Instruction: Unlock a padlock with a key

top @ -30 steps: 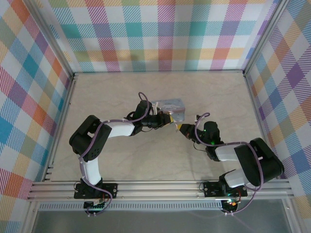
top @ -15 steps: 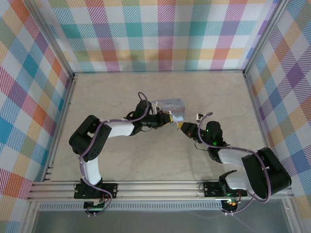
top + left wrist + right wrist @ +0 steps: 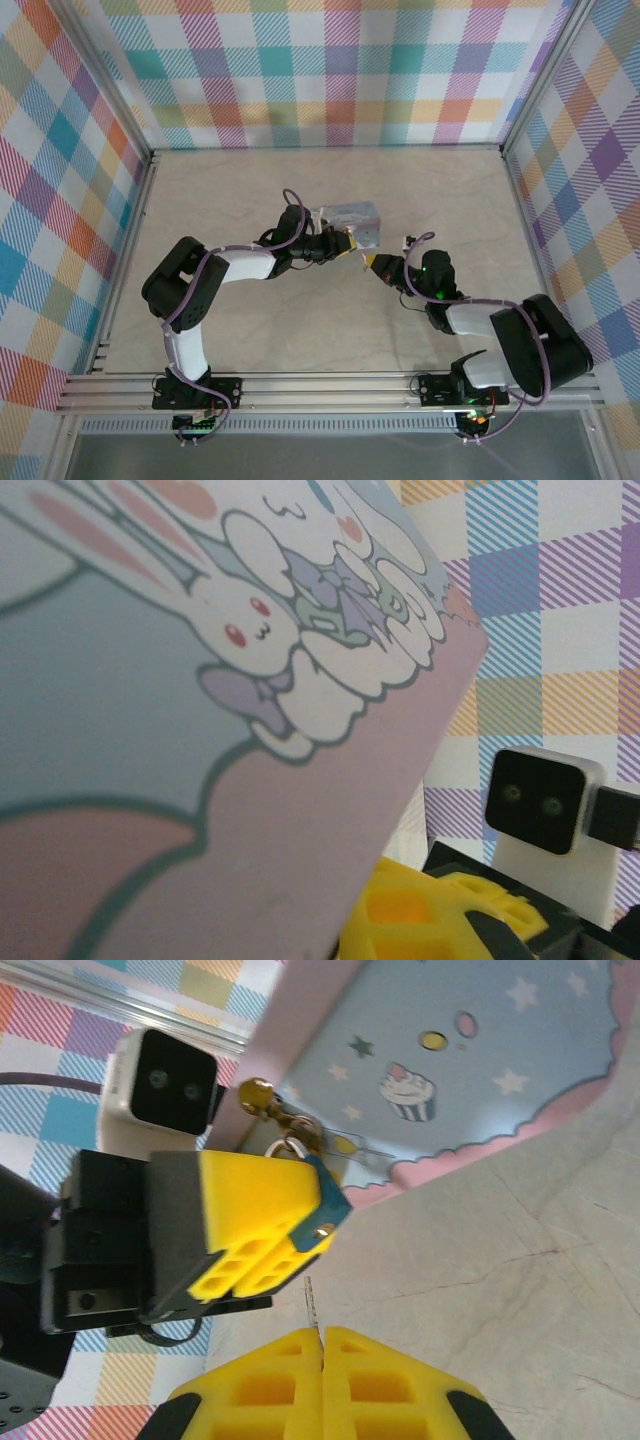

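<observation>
Since right claw (image 3: 322, 1344) clenched on key (image 3: 310, 1305) with only thin blade poking out ahead, padlock (image 3: 328, 1203) sits just beyond blade tip, pinched by clenched left claw (image 3: 343, 244) beside tin (image 3: 470, 1070). Risk: slight misalignment, blade skids off lock body or twists in grip.

Showing a smooth, glossy printed tin (image 3: 480, 1070), a thin bright-metal key (image 3: 311, 1305), a metal-shackled padlock (image 3: 325, 1205) and a matt, stone-patterned desk (image 3: 520, 1290).

Padlock (image 3: 324, 1203) in left pincer (image 3: 347, 246) beside tin (image 3: 480, 1070), key (image 3: 311, 1310) in right pincer (image 3: 322, 1344) near it
</observation>
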Available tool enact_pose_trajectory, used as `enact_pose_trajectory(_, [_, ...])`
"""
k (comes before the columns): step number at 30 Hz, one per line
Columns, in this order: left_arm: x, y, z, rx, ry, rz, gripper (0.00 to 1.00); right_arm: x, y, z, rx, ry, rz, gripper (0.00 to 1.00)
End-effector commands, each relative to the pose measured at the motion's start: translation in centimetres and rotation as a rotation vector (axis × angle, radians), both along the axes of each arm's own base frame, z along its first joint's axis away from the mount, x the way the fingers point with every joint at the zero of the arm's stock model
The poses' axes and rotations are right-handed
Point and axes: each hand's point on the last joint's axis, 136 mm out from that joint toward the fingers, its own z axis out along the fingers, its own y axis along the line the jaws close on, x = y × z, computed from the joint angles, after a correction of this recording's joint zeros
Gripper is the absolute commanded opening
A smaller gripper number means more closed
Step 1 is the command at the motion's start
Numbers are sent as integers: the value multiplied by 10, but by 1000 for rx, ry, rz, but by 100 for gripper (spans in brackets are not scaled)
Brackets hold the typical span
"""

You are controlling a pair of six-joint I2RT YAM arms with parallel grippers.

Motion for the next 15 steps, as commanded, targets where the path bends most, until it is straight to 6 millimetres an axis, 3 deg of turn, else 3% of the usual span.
enact_pose_trajectory(1, [8,-6,30,-74,-66,-15,11,4,2,5,18,-45,3,0])
enact_pose_trajectory(15, [6,-5,30,-83,-64,-15,11,16,9,3,57,-55,10,0])
